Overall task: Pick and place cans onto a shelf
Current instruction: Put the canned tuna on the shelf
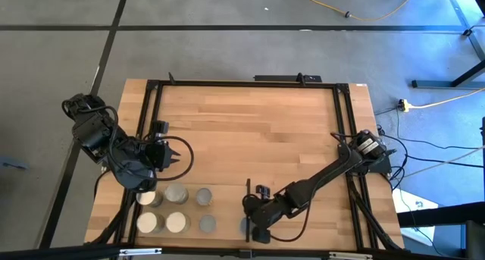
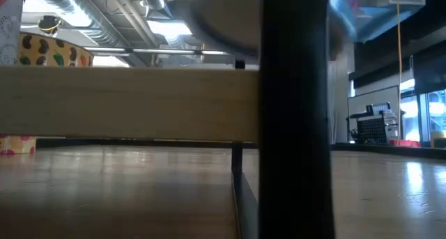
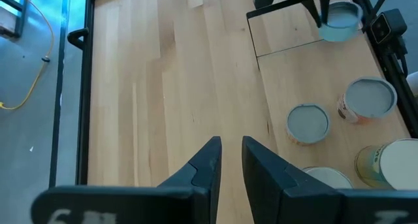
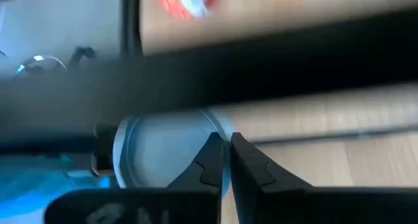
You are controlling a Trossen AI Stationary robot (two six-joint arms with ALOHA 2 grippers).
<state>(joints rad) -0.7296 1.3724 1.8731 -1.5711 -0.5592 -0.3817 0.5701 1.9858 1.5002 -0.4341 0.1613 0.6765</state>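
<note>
Several cans [image 1: 176, 208] with pale round tops stand in a cluster near the table's near left corner, also showing in the left wrist view [image 3: 308, 123]. The shelf [image 3: 287, 28], a light-wood panel with a black upright [image 1: 248, 193], fills the table's near left part. My right gripper [image 4: 226, 140] is over it, shut on a blue-sided can [image 3: 341, 20] with a grey top [image 4: 163, 155]. My left gripper [image 3: 232, 145] hovers open above bare wood just beyond the cluster, nothing between its fingers. My right gripper pinches the can's rim [image 4: 221, 127] at one side of its top, one finger [image 4: 210, 152] over the lid and the other outside the wall. The fingers slant down onto it from above. The can stays upright; whether its base rests on the shelf I cannot tell.
A black frame [image 1: 151, 123] runs round the tabletop. Bare wood [image 1: 250, 131] fills the table's middle and far part. In the low view a black post [image 2: 293, 113] and a wooden board [image 2: 125, 103] block most of the sight.
</note>
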